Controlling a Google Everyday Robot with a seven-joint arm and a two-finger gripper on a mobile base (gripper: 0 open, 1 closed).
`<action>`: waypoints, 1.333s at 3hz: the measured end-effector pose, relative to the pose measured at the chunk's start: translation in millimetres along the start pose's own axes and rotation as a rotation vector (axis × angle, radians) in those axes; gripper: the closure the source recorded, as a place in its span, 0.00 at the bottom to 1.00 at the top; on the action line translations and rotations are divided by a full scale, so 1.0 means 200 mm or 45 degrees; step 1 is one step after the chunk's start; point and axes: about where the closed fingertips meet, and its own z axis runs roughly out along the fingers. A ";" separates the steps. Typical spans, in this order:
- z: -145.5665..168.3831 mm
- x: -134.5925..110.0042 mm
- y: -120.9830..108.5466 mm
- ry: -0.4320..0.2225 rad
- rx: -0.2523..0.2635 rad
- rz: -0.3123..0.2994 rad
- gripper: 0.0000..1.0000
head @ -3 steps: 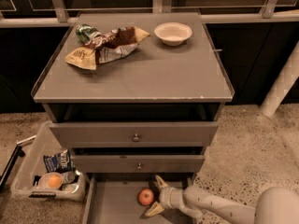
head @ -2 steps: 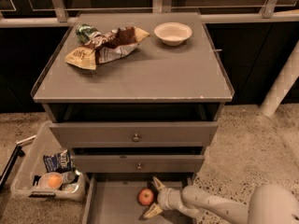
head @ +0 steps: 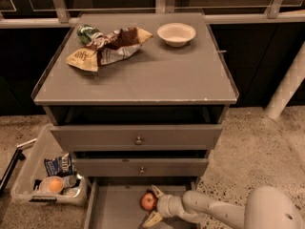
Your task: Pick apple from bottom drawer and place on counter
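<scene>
The apple [head: 148,201] lies on the floor of the bottom drawer [head: 116,210], pulled out at the foot of a grey cabinet. It sits near the drawer's middle, between the two fingers of the gripper [head: 151,206]. The gripper reaches in from the right on a pale arm [head: 214,210] and is spread wide. One finger [head: 157,192] angles up just behind the apple and the other [head: 152,219] angles down in front of it. The apple sits closer to the upper finger; whether either finger touches it cannot be told.

There is one apple and one gripper.

Above the open drawer are two drawer fronts, the upper one [head: 95,137] and the lower one [head: 105,167], each with a single round knob.

The counter [head: 157,75] carries one small white bowl [head: 176,34] near its back right. One crumpled snack bag and a green can lie at its back left. The bag is brown and yellow, lying against the can.

On the speckled floor to the cabinet's left stands one clear plastic bin [head: 26,178]. It holds one pale orange round item [head: 53,184] and one blue packet [head: 59,165], with other contents too dim to name.

One white pole [head: 288,82] leans at the right edge.
</scene>
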 end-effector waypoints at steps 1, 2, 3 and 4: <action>0.04 0.00 -0.01 -0.024 -0.024 0.029 0.00; 0.07 0.02 -0.06 -0.026 -0.020 0.050 0.00; 0.09 0.07 -0.11 -0.009 -0.006 0.088 0.00; 0.09 0.07 -0.11 -0.009 -0.006 0.088 0.19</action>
